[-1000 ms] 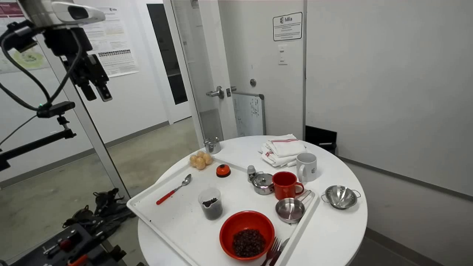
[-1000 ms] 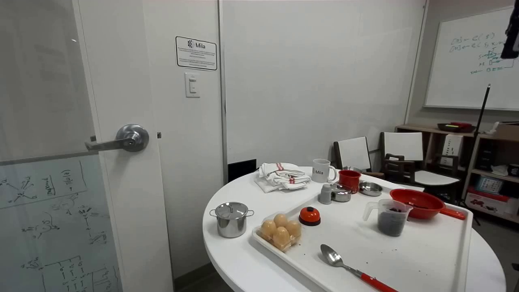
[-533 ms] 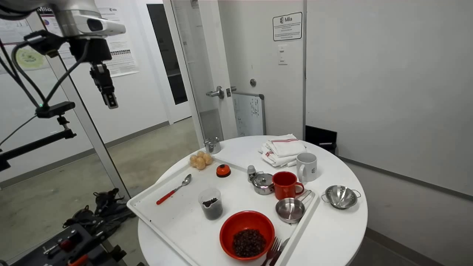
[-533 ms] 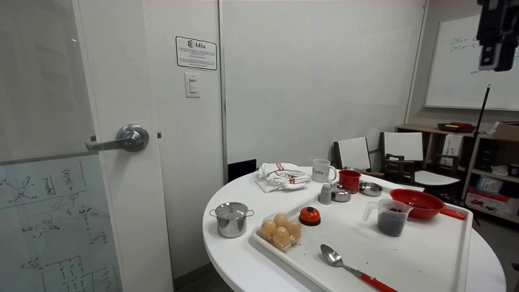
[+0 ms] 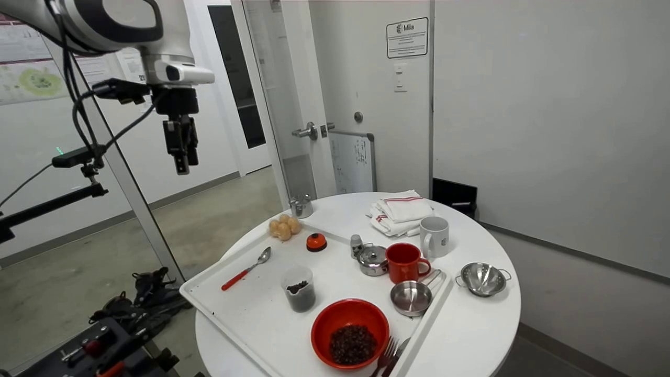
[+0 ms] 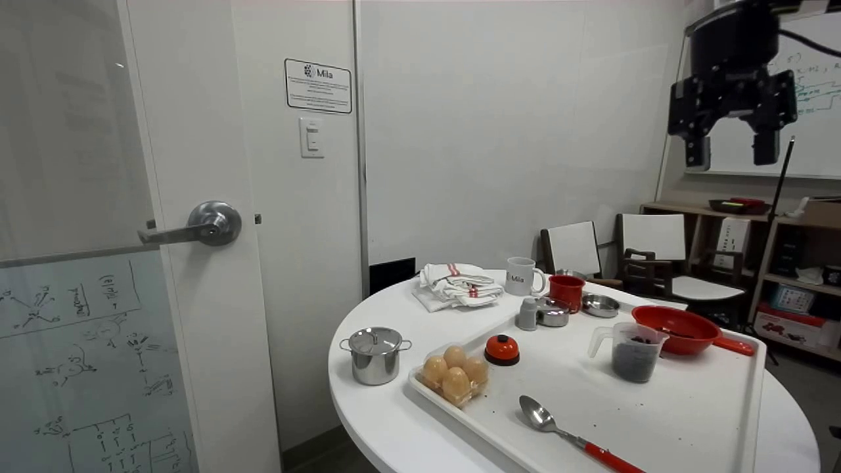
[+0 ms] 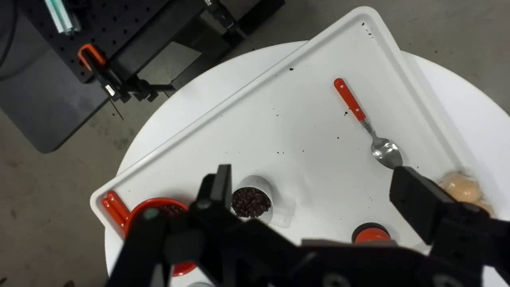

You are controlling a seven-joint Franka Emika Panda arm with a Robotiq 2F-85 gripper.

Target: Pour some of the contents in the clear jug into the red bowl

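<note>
The clear jug stands upright on the white tray in both exterior views [image 5: 299, 298] [image 6: 635, 358]. It is partly filled with dark beans, which also show from above in the wrist view [image 7: 251, 202]. The red bowl [image 5: 325, 325] sits beside the jug with dark reddish-brown contents in it; it also shows in an exterior view [image 6: 702, 336]. In the wrist view the bowl [image 7: 159, 201] is partly hidden behind a finger. My gripper is open and empty, pointing down, high above the table in both exterior views [image 5: 187, 163] [image 6: 732, 154]. In the wrist view [image 7: 312, 187] the jug lies by the left finger.
A red-handled spoon [image 5: 246, 269], an orange dome [image 5: 316, 242] and eggs [image 5: 284, 227] lie on the tray [image 6: 460, 424]. A red mug [image 5: 403, 264], steel pan [image 5: 411, 298] and fork [image 5: 386, 356] are near the bowl. Towels [image 5: 402, 212] and a grey mug [image 5: 434, 235] stand behind.
The arm has swung towards the table and come lower. The gripper has turned, so its spread fingers now show in an exterior view. The jug and bowl have not moved.
</note>
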